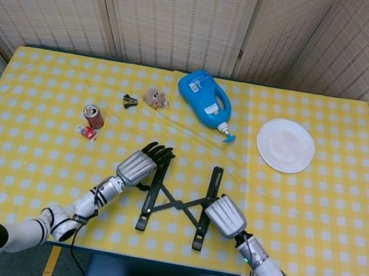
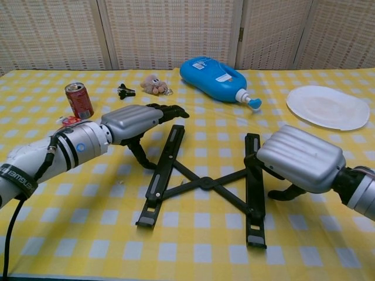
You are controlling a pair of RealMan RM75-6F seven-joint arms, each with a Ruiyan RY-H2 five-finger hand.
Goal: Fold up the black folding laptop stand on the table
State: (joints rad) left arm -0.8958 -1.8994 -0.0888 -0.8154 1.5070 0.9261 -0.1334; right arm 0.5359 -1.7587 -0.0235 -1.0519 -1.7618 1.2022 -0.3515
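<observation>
Bright, even overhead light leaves only faint shadows on the bench, both views sharp and glare-free.
</observation>
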